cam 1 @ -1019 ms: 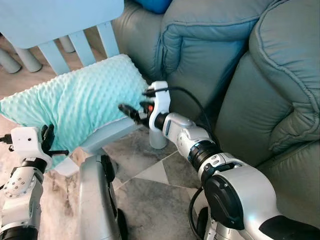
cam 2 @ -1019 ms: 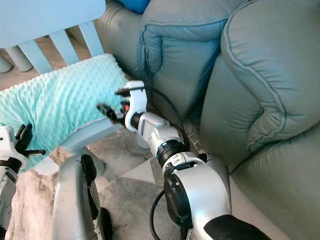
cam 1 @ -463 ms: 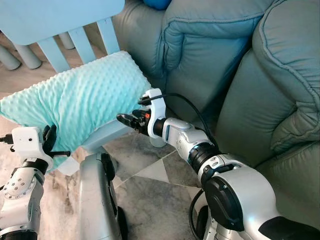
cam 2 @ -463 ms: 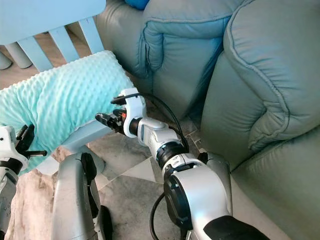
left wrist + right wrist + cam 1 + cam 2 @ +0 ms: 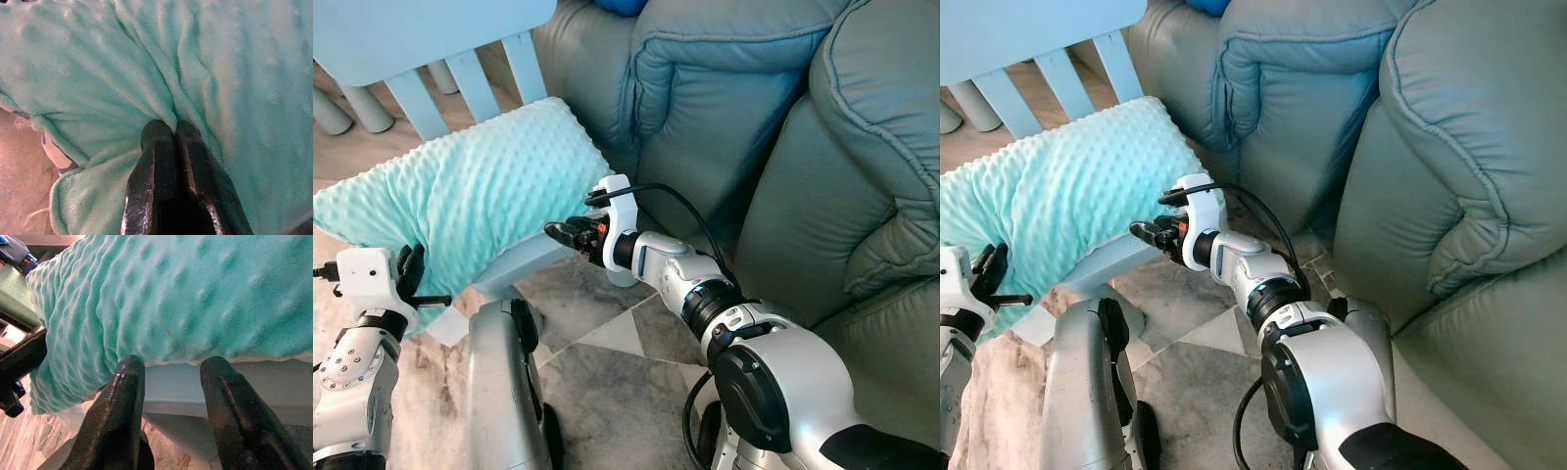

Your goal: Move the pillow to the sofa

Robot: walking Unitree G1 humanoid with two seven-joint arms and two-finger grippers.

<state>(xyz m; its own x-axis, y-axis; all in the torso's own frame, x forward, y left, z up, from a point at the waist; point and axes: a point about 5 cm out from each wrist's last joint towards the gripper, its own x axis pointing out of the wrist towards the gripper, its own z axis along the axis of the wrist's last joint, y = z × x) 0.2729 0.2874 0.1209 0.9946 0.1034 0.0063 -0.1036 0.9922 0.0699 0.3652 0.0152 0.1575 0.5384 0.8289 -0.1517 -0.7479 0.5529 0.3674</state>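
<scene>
One pillow (image 5: 460, 211) lay across the seat of a pale blue chair (image 5: 524, 257), its long axis running from the robot's near left up toward the far right, where one plump corner pointed at the sofa (image 5: 734, 108). Its cover was mint green, soft and plush, raised all over in small rounded bumps, and the whole thing was a puffy rectangle with creases near its low left end. At that left end the left gripper (image 5: 173, 128) had its two black fingers pressed together, pinching a fold of the fleecy fabric between the tips. Behind the pillow, three flat painted slats (image 5: 470, 86) of the chair's back stood upright. Further right, the right gripper (image 5: 560, 233) sat just below the pillow's lower edge, at the front lip of the seat; its two glossy fingers (image 5: 115, 416) stood apart with a clear gap and held nothing. The floor below showed grey and cream marbled tiles (image 5: 607, 338). On the right rose the single sofa, grey-green, smooth, with thick padded cushions and piped seams.
</scene>
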